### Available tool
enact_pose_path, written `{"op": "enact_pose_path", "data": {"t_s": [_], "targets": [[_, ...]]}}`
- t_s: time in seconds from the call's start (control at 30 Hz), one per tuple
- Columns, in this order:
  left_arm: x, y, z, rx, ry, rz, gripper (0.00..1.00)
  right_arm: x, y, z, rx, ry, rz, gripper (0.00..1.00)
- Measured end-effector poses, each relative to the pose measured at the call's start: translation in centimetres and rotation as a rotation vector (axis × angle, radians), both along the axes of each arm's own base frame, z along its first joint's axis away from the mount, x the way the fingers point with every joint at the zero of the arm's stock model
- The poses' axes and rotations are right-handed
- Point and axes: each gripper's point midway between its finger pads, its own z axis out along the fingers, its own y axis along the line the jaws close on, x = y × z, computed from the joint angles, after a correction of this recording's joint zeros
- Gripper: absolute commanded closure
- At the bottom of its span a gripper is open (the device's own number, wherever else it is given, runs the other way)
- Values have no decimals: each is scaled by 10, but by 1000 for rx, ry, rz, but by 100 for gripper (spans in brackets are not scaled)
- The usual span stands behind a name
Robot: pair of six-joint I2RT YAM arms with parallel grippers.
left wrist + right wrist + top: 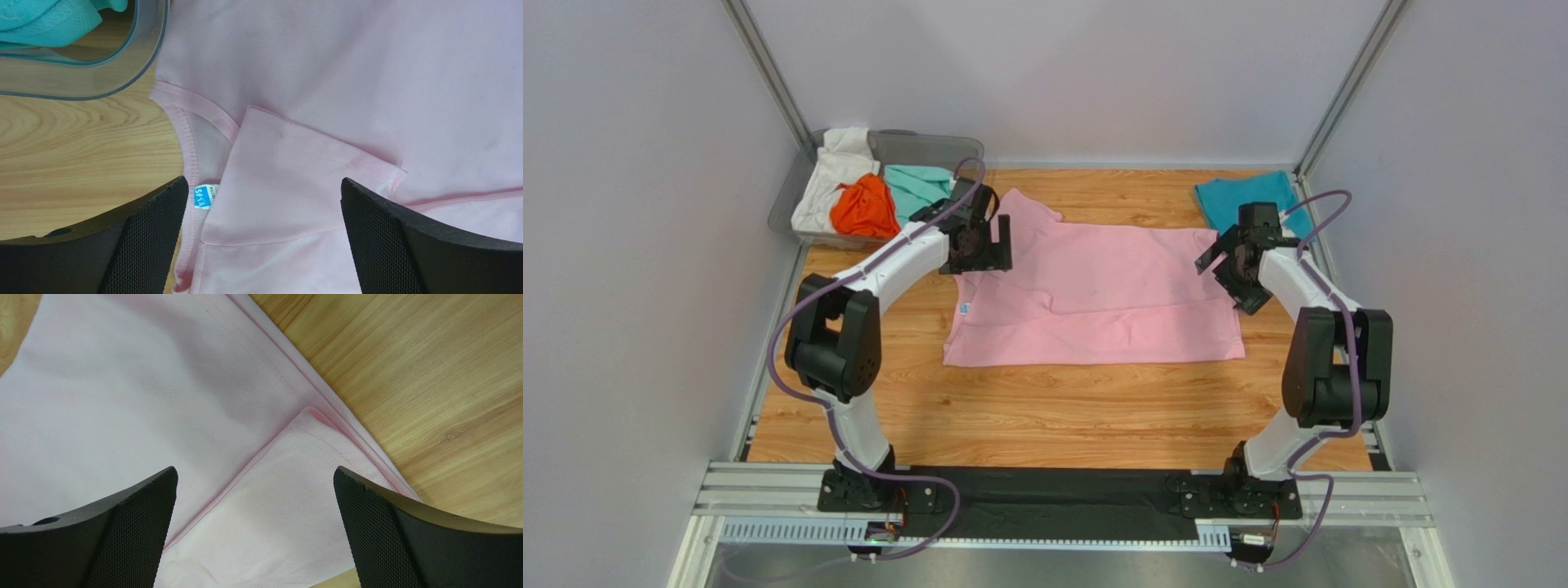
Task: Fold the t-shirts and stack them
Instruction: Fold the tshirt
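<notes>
Pink tee half-folded mid-table, both jaws released.
Left gripper and right gripper hover empty over its ends; teal tee lies folded at the far right corner; unfolded tees wait in the far-left bin.

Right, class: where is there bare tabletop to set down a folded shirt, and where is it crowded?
The widest bare wood is the near strip between the pink t-shirt and the black base rail. A narrower strip lies behind the shirt, between the bin and the teal t-shirt. Both far corners and the middle are crowded.
</notes>
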Motion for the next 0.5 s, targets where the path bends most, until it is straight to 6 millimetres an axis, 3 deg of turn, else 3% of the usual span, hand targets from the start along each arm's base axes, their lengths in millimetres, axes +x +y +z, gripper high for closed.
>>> {"op": "enact_pose_path", "data": {"t_s": [0.13, 0.27, 0.5], "targets": [[-3, -7, 8, -62, -3, -14, 0, -2, 4, 15, -22, -38, 29, 0], [-22, -21, 9, -146, 11, -49, 0, -23, 27, 21, -3, -65, 109, 0], [-69, -38, -29, -247, 151, -88, 0, -49, 50, -19, 34, 39, 219, 0]]}}
